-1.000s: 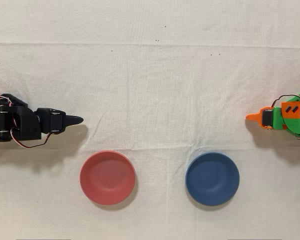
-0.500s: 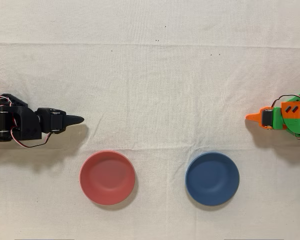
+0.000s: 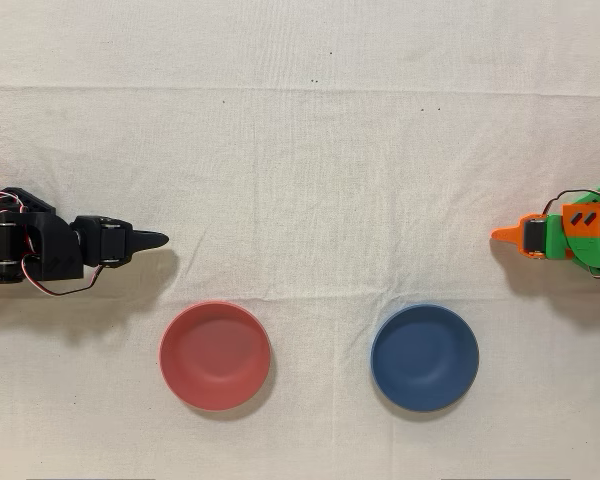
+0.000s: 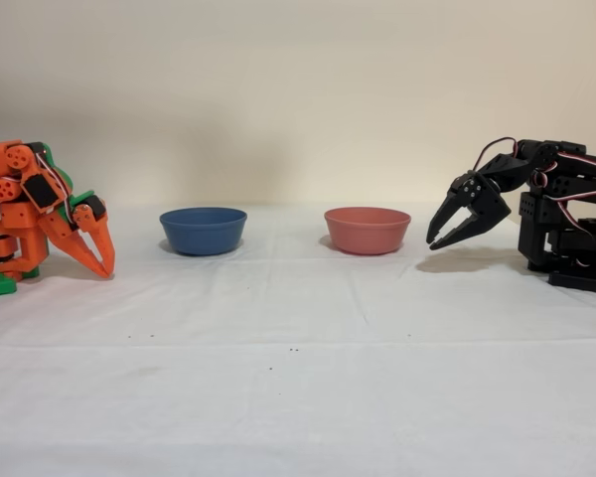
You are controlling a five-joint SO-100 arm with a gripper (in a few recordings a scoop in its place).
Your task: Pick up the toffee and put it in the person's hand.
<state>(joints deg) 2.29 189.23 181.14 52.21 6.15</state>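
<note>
I see my black gripper (image 4: 435,238) hovering with jaws slightly open, gripping nothing, red bowl (image 3: 215,355) at its five o'clock overhead, blue bowl (image 3: 424,357) beyond

Black arm's claw (image 4: 435,235) slightly open, empty, above cloth right of red bowl (image 4: 368,230); blue bowl (image 4: 203,230) further left

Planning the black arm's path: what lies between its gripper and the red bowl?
Only bare white cloth between the gripper and the red bowl, overhead view.
</note>
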